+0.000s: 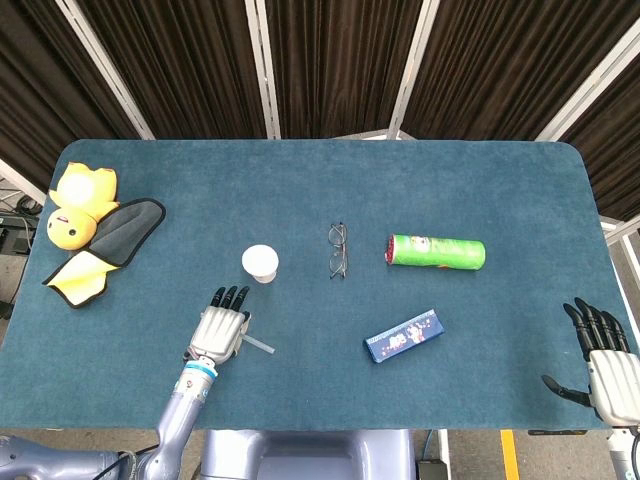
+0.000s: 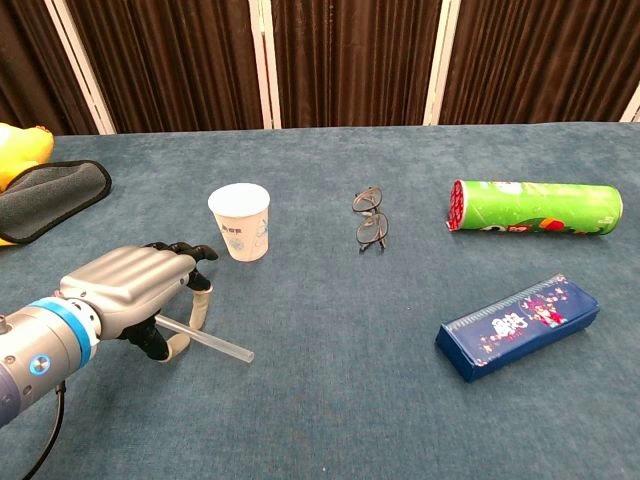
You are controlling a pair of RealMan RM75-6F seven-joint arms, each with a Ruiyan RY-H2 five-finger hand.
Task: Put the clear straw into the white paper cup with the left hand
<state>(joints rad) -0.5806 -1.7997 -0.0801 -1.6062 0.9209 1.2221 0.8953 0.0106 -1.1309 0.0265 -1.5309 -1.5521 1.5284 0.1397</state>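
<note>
Straw (image 2: 205,341), clear and slanting off the table at lower left of the frame, is pinched in the left hand (image 2: 140,290), so the pickup looks done and next it likely needs lifting, tipping upright and lowering into the white paper cup (image 2: 240,221) just above.

On the blue felt-covered counter (image 1: 480,170), the silver left hand (image 1: 220,325) lies over one end of the clear plastic straw (image 1: 260,346), which sticks out toward 4 o'clock. The white paper cup (image 1: 260,263) stands upright near the dark fingers (image 1: 230,296), at 1 o'clock. The right hand (image 1: 605,365) hovers spread at the counter's right edge.
</note>
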